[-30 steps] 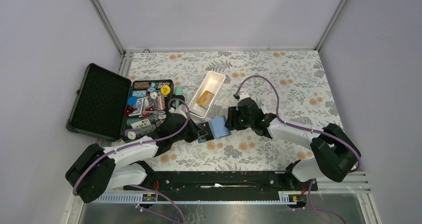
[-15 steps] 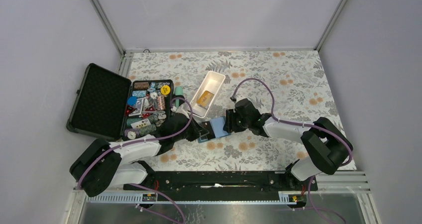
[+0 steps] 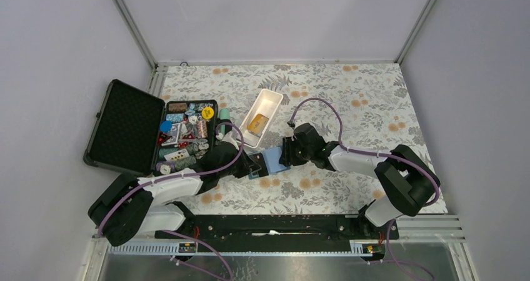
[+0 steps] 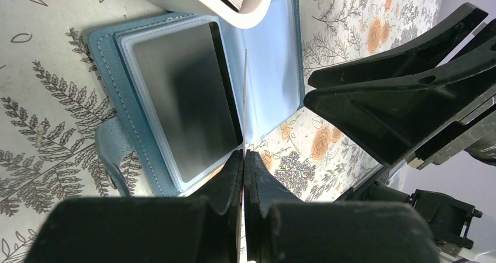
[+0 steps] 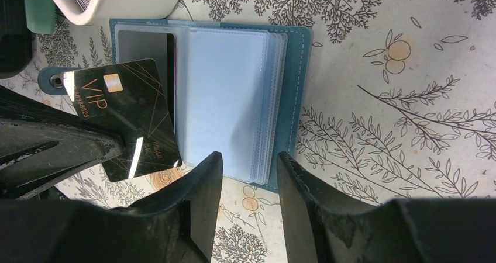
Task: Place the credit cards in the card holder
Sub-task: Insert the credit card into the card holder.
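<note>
**Black card at the pocket mouth, not in yet**

The teal-blue folding card holder (image 5: 292, 99) lies open flat on the floral-print surface (image 3: 350, 93). It sits between the two arms, just beside the near end of the long white plastic tray (image 3: 267, 94).

The black VIP-printed plastic card (image 5: 126, 120) is clamped in the left fingers (image 4: 241, 163), which are shut on its near end. It's tilted over the holder's left half, far corner near the spine. From the left wrist it shows edge-on, roughly in line with the fold. My read: it's being lined up to slide under a clear sleeve.

The left pocket looks like it already holds a dark card, but glare on the plastic means I can't be sure.

The right fingers (image 5: 199, 204) are spread and gripping nothing. They hang just off the near edge of the lighter blue pages. Contact isn't clear. Probably they're there to pin the stack so the holder doesn't skate when the card pushes in.

The golden-orange card (image 3: 257, 123) is in the white tray, untouched.

Main risk: the card corner catches on the sleeve lip or the spine, or the holder shifts if it isn't pinned.

Well to the left is the open black foam-lined case (image 3: 125, 128) with mixed trinkets (image 3: 186, 134). Not involved.
</note>
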You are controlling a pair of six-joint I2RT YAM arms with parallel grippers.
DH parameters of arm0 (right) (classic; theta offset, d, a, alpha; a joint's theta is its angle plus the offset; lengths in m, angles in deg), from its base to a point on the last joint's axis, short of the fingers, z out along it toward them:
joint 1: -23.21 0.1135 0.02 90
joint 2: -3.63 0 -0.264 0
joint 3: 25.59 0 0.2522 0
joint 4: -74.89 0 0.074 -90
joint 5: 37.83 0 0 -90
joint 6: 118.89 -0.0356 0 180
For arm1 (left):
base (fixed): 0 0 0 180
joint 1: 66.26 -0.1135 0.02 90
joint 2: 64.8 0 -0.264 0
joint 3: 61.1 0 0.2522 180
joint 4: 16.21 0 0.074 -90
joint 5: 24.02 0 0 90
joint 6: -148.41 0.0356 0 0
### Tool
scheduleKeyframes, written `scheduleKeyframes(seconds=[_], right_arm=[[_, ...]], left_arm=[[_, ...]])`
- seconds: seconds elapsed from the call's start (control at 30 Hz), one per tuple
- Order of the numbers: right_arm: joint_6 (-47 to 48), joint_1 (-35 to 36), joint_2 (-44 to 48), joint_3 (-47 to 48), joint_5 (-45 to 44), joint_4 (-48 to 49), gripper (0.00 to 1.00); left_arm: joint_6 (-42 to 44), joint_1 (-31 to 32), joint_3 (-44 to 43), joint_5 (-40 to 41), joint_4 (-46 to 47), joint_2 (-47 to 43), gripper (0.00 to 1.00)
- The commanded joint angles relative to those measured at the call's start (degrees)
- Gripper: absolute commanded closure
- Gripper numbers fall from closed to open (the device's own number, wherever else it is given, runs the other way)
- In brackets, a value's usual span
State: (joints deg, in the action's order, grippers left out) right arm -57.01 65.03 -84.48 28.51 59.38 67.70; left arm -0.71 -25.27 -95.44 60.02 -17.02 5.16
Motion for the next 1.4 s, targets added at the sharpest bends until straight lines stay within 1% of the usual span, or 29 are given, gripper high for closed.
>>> scheduleKeyframes(seconds=[0.0, 0.4, 0.63, 1.1, 1.37], right_arm=[[-0.01, -0.31, -0.25, 2.11, 1.14, 0.77, 0.54], [0.01, -0.29, -0.88, 1.88, 1.59, 0.38, 0.57], [-0.07, -0.31, -1.27, 2.15, 2.01, 0.38, 0.58], [-0.18, -0.31, -1.57, 2.12, 2.29, 0.11, 0.59], [-0.26, -0.31, -1.63, 2.20, 2.35, 0.02, 0.59]], left_arm=[[2.11, 0.14, -2.35, 0.29, 1.91, 0.23, 1.00], [-1.63, -1.34, -1.02, -2.77, 7.17, 1.23, 1.00], [-1.84, -2.49, -0.61, -3.20, 5.45, -0.52, 1.00], [-3.45, -3.29, 0.34, -4.60, 8.73, 2.14, 1.00], [-3.38, -3.46, 0.60, -4.21, 7.98, 2.86, 1.00]])
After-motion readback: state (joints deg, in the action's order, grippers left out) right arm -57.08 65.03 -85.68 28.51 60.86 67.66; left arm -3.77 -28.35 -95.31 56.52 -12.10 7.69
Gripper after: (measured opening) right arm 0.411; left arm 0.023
